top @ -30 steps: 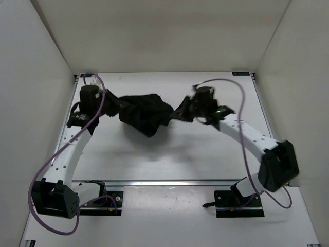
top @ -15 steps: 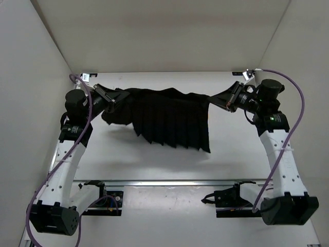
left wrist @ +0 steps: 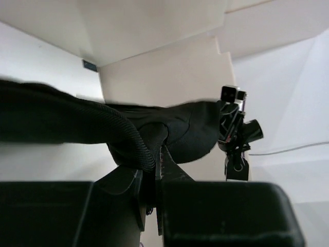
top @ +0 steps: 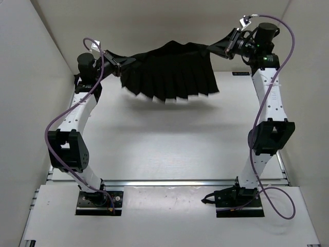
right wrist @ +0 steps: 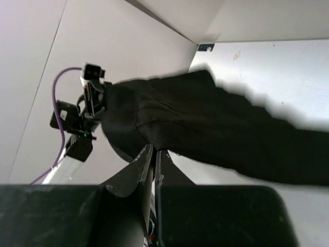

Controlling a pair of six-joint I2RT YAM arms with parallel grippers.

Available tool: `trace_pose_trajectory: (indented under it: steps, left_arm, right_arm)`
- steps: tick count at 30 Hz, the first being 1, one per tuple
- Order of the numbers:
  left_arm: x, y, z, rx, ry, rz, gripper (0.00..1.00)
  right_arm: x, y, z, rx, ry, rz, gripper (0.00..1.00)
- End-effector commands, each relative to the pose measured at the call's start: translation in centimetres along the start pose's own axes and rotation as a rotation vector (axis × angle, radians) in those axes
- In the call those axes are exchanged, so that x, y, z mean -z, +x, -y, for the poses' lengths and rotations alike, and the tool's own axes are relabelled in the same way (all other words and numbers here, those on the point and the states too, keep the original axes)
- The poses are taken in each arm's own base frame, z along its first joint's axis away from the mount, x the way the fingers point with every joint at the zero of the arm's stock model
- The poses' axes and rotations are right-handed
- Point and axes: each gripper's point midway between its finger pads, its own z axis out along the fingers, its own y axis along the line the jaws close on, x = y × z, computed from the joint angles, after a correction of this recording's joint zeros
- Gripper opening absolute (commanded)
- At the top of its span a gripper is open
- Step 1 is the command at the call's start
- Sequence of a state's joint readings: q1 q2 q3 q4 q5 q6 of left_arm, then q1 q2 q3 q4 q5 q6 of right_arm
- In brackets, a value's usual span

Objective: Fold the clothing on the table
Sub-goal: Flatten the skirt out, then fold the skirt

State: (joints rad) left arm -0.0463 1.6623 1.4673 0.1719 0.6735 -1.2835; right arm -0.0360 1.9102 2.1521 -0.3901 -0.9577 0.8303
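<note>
Clearly, the skirt [top: 172, 74] is not on the worktop [top: 169, 149] at all: it hangs in the air over the far half, stretched between two raised arms. The left hand [top: 122, 63] is clenched on one end of the top edge, and its wrist view shows a ribbed band of cloth nipped between the fingers [left wrist: 138, 198]. The right hand [top: 215, 50] is pinched tight on the other end, with fabric bunched at its tips. Holding both top corners high and well apart probably serves to let the weight of the cloth pull the pleats straight, so the hem fans out free below. From this spread the skirt could be lowered flat, ready for a fold.
</note>
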Motion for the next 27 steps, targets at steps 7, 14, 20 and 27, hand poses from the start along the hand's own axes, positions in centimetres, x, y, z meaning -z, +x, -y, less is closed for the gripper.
trace_pose_trajectory:
  steps: [7,14,20,27]
  left_arm:
    - [4.5,6.8,-3.1,0.047,0.06,-0.109,0.04]
    - [15.4,21.0,-20.9,0.23,-0.446,-0.284,0.45]
    - [20.8,23.9,-24.5,0.059,-0.706,-0.345,0.54]
    - [23.4,24.7,-26.6,-0.175,-0.918,-0.422,0.55]
  right_arm:
    - [3.3,10.3,6.4,-0.101,0.097,-0.071,0.0]
    - [8.1,28.7,15.2,-0.274,0.373,-0.208,0.03]
    - [10.8,35.7,16.7,-0.295,0.497,-0.268,0.46]
    - [13.7,39.6,19.0,-0.255,0.724,-0.299,0.5]
